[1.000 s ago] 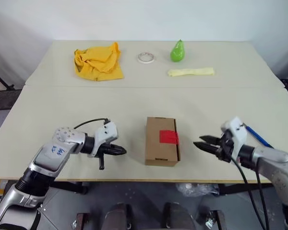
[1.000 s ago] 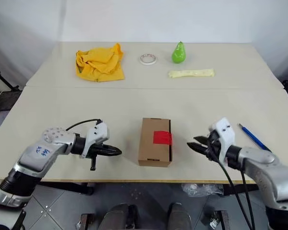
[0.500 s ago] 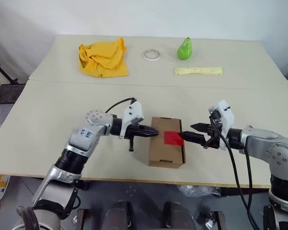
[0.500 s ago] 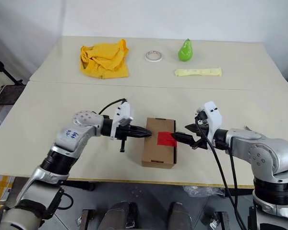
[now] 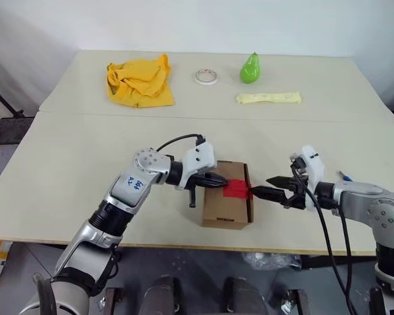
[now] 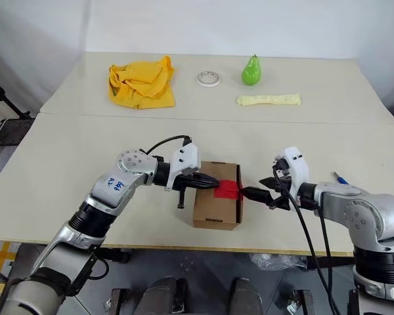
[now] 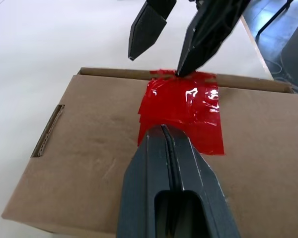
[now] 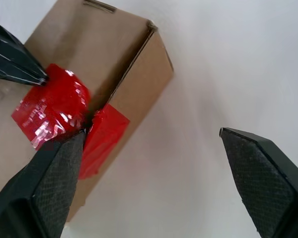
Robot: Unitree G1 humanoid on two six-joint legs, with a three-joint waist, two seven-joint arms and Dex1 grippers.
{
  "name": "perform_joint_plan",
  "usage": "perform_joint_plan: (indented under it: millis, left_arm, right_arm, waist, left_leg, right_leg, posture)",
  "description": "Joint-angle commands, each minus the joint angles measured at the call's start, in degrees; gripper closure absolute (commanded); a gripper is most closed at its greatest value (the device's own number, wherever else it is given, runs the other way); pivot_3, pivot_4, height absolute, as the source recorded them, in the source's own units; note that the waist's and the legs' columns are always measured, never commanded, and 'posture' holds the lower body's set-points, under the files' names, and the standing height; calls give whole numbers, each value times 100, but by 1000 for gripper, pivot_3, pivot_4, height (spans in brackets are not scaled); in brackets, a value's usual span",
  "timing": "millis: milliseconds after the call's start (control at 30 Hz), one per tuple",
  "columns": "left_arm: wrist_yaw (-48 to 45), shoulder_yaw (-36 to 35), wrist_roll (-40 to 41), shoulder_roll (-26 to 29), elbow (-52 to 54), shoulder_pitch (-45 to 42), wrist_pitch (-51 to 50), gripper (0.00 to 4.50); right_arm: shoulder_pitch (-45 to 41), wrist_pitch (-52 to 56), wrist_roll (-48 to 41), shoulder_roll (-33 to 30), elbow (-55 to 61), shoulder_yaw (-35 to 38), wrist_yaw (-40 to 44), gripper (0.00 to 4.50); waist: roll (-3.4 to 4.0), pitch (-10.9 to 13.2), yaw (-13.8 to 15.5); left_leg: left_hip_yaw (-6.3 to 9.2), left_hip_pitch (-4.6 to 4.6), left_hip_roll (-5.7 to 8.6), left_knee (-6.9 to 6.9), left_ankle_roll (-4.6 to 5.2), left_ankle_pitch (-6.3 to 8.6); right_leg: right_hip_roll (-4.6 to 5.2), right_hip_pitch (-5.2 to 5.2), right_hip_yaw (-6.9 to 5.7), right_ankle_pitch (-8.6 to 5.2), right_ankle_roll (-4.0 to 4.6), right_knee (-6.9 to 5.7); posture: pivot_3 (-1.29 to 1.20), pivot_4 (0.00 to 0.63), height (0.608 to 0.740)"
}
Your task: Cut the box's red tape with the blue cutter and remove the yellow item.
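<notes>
Sitting near the front edge of the pale table [image 5: 65, 151], the box [image 5: 218, 205] had both grippers right on it. The left gripper [image 5: 222, 181], fingers pressed tight together with nothing between them, had its tip resting on the near edge of the red tape [image 7: 181, 110] on top of the carton. From the other side came the right gripper [image 8: 154, 148], jaws spread wide and holding nothing, one fingertip [image 7: 185, 67] touching the tape where it folded over the box's right edge, the other finger hanging clear over bare table. The blue cutter [image 6: 340, 177] lay on the table behind the right arm, only a short piece showing, untouched. Blue handwriting showed on the left forearm's grey housing [image 5: 132, 186], too small to make out. At the back of the table sat a yellow cloth [image 5: 139, 80], a white tape roll [image 5: 206, 77], a green pear [image 5: 250, 67] and a pale yellow strip [image 5: 268, 98].
</notes>
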State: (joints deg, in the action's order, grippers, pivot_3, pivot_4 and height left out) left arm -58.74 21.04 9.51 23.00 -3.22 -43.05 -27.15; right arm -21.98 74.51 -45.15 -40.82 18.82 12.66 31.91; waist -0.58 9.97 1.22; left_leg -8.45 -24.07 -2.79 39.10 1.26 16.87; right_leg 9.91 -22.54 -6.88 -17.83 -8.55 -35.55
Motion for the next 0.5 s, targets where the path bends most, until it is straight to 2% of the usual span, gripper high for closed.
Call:
perform_joint_plan:
  millis: [33, 333, 500]
  left_arm:
    - [4, 268, -258, 105, -167, 218, -247, 4500]
    - [31, 408, -336, 134, -51, 299, -279, 4500]
    - [29, 486, -378, 175, 86, 425, -353, 4500]
  right_arm:
    - [-6, -21, 69, -104, -2, 4, -36, 42]
    - [-486, 38, 823, -580, 356, -1101, -514, 42]
    - [-322, -1123, 2052, -1515, 539, -2305, -266, 42]
  waist:
    - [0, -1, 1]
    - [-3, -7, -10]
    - [-1, -8, 5]
  left_leg:
    - [1, 0, 0, 1, 0, 0]
    - [5, 6, -2, 2, 0, 0]
    - [4, 1, -1, 2, 0, 0]
  right_leg:
    - [0, 0, 0, 0, 0, 0]
    - [0, 1, 5, 0, 1, -3]
    - [1, -1, 3, 0, 1, 1]
  posture:
    - [0, 150, 740]
    - [0, 150, 740]
    - [0, 150, 740]
